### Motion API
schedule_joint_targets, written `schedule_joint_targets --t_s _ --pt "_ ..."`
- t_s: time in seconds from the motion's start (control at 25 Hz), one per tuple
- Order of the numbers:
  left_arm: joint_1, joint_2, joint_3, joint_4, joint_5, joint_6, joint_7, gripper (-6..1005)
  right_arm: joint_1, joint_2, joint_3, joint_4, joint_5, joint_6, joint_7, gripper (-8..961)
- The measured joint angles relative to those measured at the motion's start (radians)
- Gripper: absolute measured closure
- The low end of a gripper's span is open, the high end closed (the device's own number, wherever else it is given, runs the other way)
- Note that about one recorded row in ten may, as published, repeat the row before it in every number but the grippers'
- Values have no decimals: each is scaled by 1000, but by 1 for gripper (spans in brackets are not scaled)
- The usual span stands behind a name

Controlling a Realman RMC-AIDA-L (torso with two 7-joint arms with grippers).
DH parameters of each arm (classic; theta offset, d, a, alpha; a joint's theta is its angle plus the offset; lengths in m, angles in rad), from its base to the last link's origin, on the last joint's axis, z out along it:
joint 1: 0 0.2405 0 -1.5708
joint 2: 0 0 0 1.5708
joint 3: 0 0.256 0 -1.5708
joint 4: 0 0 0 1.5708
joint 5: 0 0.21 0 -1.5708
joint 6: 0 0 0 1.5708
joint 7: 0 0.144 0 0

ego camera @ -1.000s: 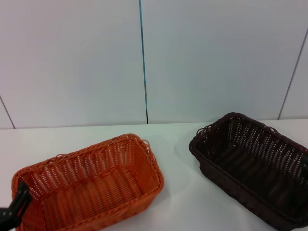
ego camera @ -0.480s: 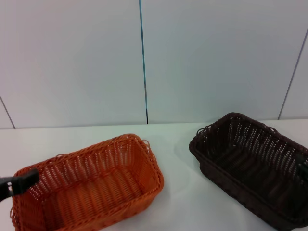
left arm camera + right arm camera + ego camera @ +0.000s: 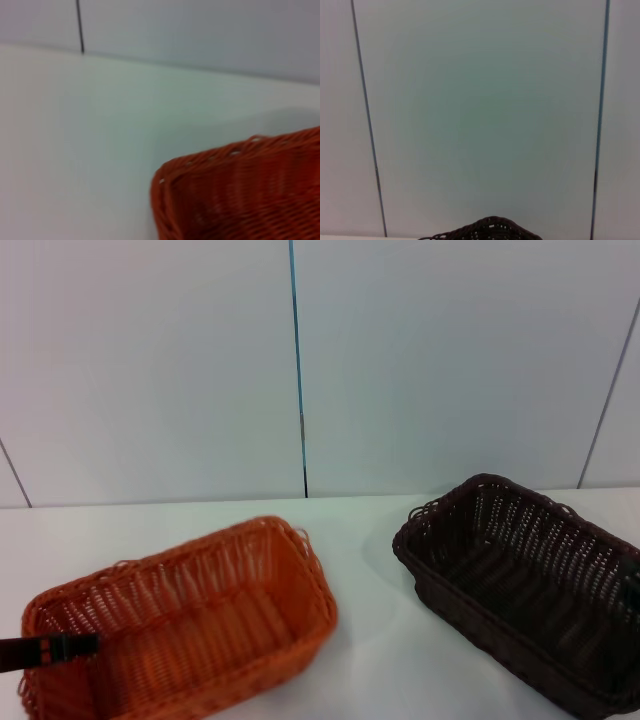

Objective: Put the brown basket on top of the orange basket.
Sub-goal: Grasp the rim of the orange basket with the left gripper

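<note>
Orange basket (image 3: 185, 625) has the left claw (image 3: 55, 649) at its near-left rim, grip indiscernible.

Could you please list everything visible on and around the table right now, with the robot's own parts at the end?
Orange woven wicker-style rectangular basket: one, bright orange, on the table toward the robot's left, apart from the other basket.
Dark brown woven wicker-style rectangular basket: one, chocolate brown, on the table toward the robot's right, partly cut off by the picture's edge.
White table: one, white, under both baskets.
Pale wall panels: several, light grey with thin dark seams, behind the table.
Left gripper: one, black, at the near left end of the orange basket; mostly out of frame.
Right gripper: not in view.
</note>
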Motion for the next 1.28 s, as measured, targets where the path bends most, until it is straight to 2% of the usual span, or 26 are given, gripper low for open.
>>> schedule_joint_targets --t_s 0.28,0.4,0.6,0.8,1.04,1.28 --pt "-69 -1 -87 141 -8 -1 40 115 8 0 15 24 0 14 0 220" --pt "-68 -3 -96 130 -11 1 45 115 14 0 17 25 0 16 0 220" --pt "-38 -6 -93 58 -14 1 43 115 27 0 21 17 0 20 0 220" --pt "-36 -5 -93 60 -34 -16 44 115 31 0 27 10 0 21 0 220" --pt "-56 -4 -77 102 -63 -23 52 115 33 0 37 11 0 21 0 220" --pt "-111 -3 -69 204 -77 -13 65 115 41 0 43 1 0 20 0 221"
